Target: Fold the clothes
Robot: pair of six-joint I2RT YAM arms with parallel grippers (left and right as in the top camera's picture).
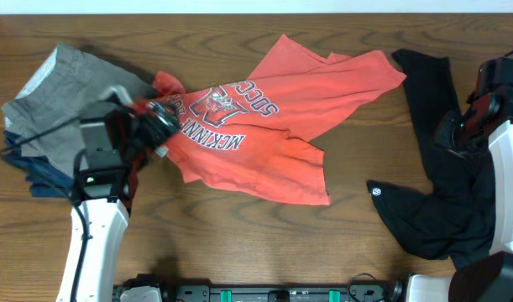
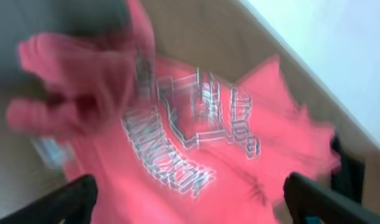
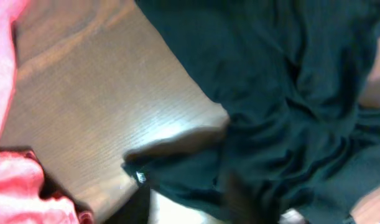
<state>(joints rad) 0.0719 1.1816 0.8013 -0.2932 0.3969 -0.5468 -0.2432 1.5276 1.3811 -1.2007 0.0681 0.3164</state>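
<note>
Though blurred in its own wrist view, left claw is seen spread wide, gripping nothing, above red T-shirt, laid crumpled on table centre. Black garment is heaped at right; right claw over it, opening cannot be told.

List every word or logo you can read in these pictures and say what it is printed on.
"MCKINN..." on the coral-red fabric T-shirt, upside down, rest unreadable.
"SOCC..." on the same shirt, rest unreadable.
Too small to read: the white logo on the black fabric garment.

dark wood-grain table
</note>
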